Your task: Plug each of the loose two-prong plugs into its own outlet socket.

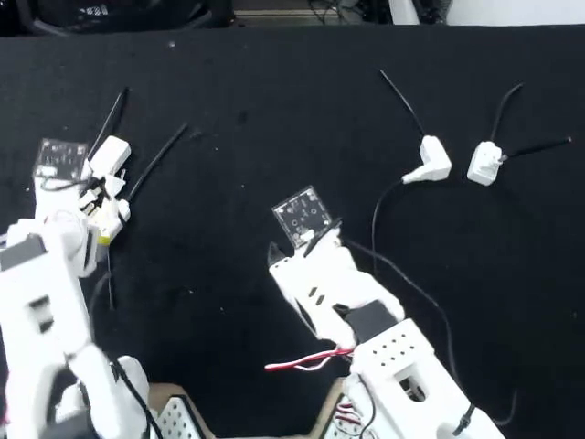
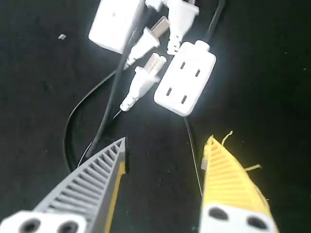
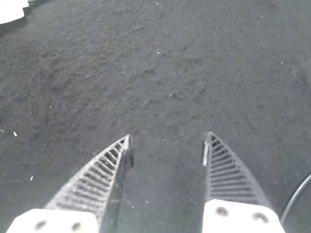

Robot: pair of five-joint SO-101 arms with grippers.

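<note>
A white outlet block [image 2: 184, 82] with two pairs of slots lies just ahead of my left gripper [image 2: 165, 145], which is open with nothing between its fingers. Two loose white two-prong plugs [image 2: 141, 82] [image 2: 148, 39] lie beside the block, prongs away from the gripper, and a third plug [image 2: 182, 14] sits at its far end. From above, the block [image 1: 110, 154] is at the table's left, with the left gripper [image 1: 108, 208] right next to it. My right gripper [image 3: 166, 143] is open over bare black cloth at the table's middle [image 1: 298, 249].
Another white block [image 2: 114, 22] lies behind the plugs. Two more white plug pieces [image 1: 430, 160] [image 1: 484, 163] with black cables lie at the back right. A black cable [image 1: 402, 274] loops past the right arm. Black cloth [image 1: 238, 110] covers the table.
</note>
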